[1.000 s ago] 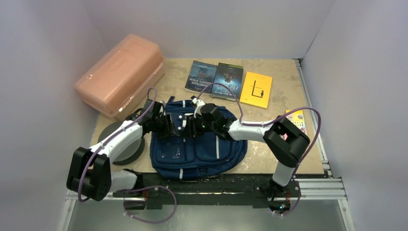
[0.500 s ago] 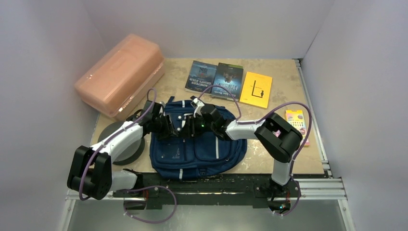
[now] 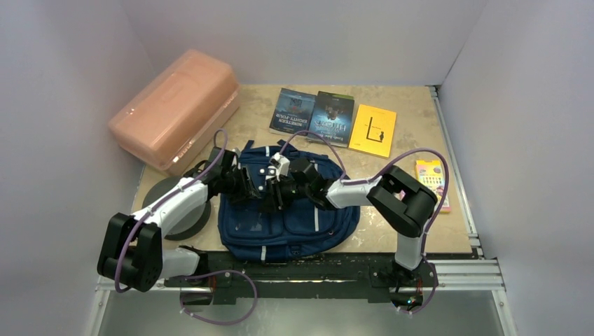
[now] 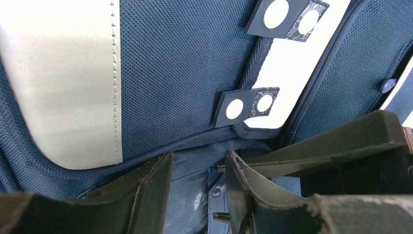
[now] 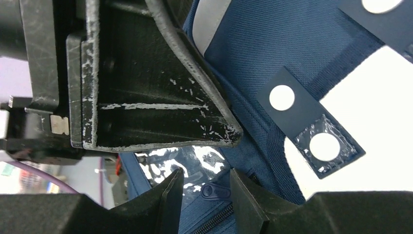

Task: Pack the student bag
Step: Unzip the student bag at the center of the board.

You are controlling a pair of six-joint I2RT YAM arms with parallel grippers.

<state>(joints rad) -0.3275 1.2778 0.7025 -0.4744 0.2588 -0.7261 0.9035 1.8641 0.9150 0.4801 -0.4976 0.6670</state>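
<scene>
- Bag (image 3: 294, 224): in the top view both arms hide parts of its middle. In the left wrist view it runs off every edge.
- Left gripper (image 4: 198, 158): its fingers stand apart and are cut off at 6 o'clock. In the right wrist view its body is cut off at 9 and 12 o'clock.
- Right gripper (image 5: 207, 174): its fingers stand apart and are cut off at 6 o'clock.
- Zip pull (image 5: 214, 191): it lies in the right gripper's gap; contact is unclear.
- Disc (image 3: 183, 213), at the bag's 9 o'clock: partly under the left arm.
- Colourful box (image 3: 433, 175), at the bag's 3 o'clock: its near corner is behind the right arm, and its print is too small to read.
- Books (image 3: 335, 115), at the bag's 12 o'clock: the titles are too small to read.
- Pink box (image 3: 175, 108), at the bag's 10 o'clock: its contents are hidden.
</scene>
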